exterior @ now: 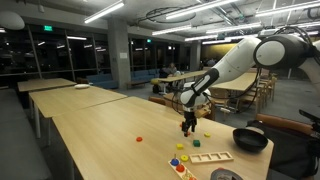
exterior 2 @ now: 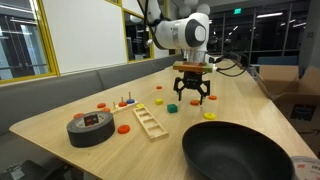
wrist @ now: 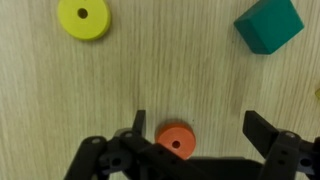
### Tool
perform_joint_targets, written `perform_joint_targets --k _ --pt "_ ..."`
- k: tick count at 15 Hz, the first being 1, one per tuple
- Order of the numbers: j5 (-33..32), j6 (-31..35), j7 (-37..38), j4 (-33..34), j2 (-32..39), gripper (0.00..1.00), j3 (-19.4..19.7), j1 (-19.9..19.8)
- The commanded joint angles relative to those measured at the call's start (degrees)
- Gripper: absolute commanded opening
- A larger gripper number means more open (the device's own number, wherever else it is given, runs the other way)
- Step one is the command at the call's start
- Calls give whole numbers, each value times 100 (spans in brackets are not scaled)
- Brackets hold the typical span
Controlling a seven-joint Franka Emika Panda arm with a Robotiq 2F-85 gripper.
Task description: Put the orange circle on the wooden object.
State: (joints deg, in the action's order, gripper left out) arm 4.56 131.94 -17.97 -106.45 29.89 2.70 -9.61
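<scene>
- Orange circle [wrist: 176, 141] lies flat on the table, between the fingers [wrist: 140, 122] but close to one; not yet gripped.
- Gripper [wrist: 195, 120] hangs over it, fingers spread wide, likely so they can straddle the disc before closing.
- Wooden object [exterior 2: 150, 122] lies well apart, beside a tape roll [exterior 2: 90, 128].
- Wrist view count: one orange circle, one yellow ring [wrist: 84, 18], one teal block [wrist: 269, 24].

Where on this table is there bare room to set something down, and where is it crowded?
Bare: the long tabletop stretch beyond the red piece; also the strip between black bowl and wooden board. Crowded: around the board, tape roll and gripper, where small pieces lie scattered.
</scene>
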Motion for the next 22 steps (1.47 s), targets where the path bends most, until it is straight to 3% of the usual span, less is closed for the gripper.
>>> perform_joint_targets --k 1,17,18,19,22 --pt "-81 62 216 229 134 100 -20 9" --pt "-10 534 462 334 310 100 -48 -45" --pt "-2 526 452 332 308 75 -54 -52" --pt "-8 527 452 328 304 72 -51 -51" --pt "-22 521 444 351 288 49 -47 -54"
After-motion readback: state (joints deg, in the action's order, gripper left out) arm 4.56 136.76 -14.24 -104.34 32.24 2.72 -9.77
